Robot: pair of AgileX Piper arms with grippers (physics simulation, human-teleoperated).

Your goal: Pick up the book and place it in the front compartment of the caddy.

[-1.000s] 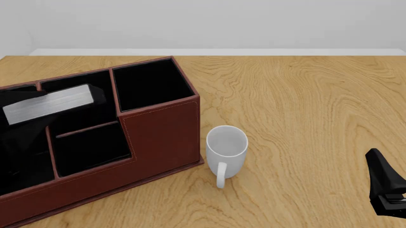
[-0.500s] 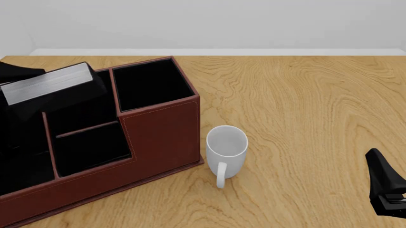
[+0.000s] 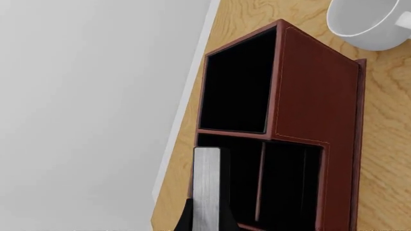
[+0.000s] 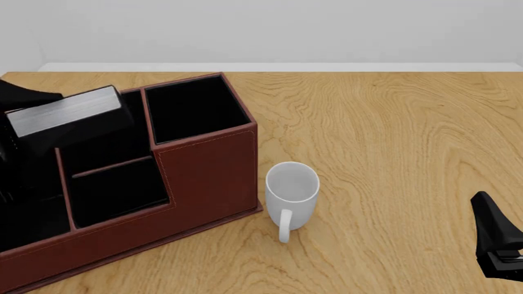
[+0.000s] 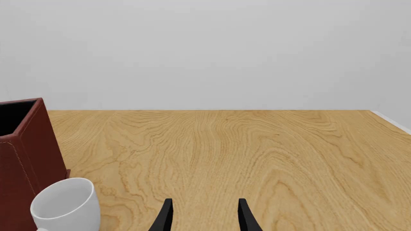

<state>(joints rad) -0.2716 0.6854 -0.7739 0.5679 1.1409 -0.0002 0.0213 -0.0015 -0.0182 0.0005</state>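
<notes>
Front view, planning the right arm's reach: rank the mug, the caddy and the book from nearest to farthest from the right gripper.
1. Mug, mid-table, left of the right gripper.
2. Caddy, just beyond the mug, farther left.
3. Book, held over the caddy's far-left side.

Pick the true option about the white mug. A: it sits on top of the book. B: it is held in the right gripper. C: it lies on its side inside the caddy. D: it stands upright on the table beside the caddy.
D: the white mug stands upright on the table, mouth up, beside the caddy.
</notes>
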